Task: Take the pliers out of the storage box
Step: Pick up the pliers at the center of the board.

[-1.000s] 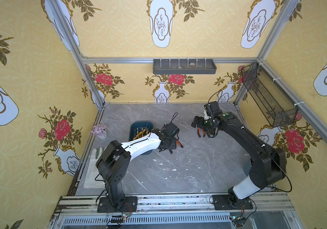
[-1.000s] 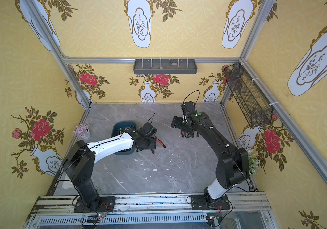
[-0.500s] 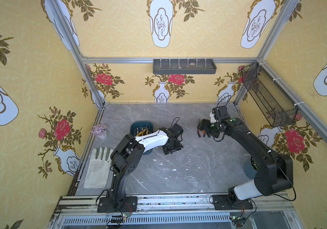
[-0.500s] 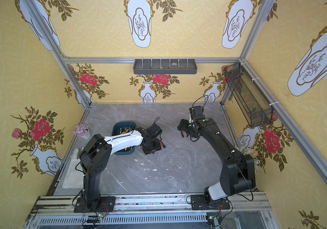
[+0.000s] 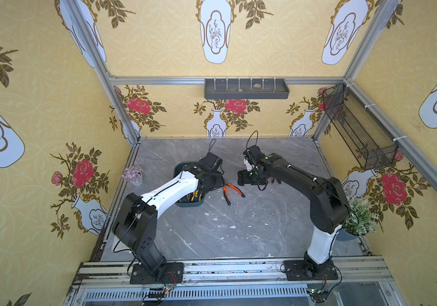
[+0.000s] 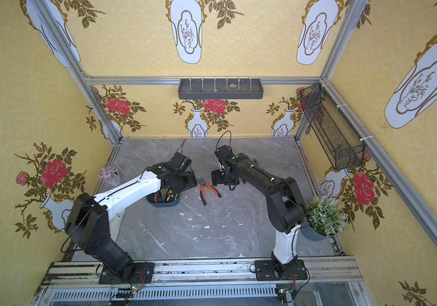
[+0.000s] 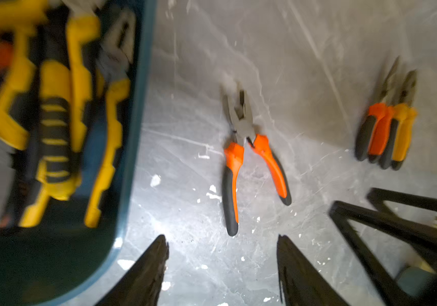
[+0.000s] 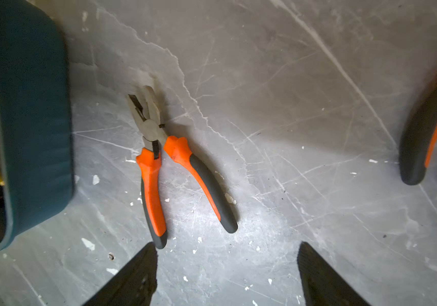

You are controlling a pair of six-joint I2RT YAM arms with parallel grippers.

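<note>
A: Largest first?

B: Grey marbled worktop (image 5: 238, 227), spread beneath both end effectors.

A: And the storage box?

B: Dark teal storage box (image 6: 163, 204), set on the worktop just beside the left end effector (image 7: 221, 239), on the side away from the right end effector (image 8: 227, 246). Half hidden under the left arm in both top views.

A: State of the left end effector?

B: Parted moderately, fingers (image 7: 145, 270) apart over bare worktop, gripping nothing. Poised off the box's rim, not inside it.

A: And the right?

B: Spread wide, fingers (image 8: 320, 280) well apart, equally empty. Pointed down at the worktop, facing the left end effector across a short gap.

A: Pliers, then?

B: Several yellow-and-black pliers (image 7: 53, 119) heaped inside the box, beside the left end effector; too blurred in the left wrist view for a count. One orange-and-black pliers (image 5: 232, 189) out of the box, flat on the worktop, handles splayed, between the two end effectors and just ahead of both sets of fingertips; near the box wall, not touching it. Two side-by-side pliers (image 7: 387, 127) also out on the worktop, pressed against each other, off to the right end effector's side away from the box, well apart from the splayed pair. Only their handle ends visible in the right wrist view.
</note>
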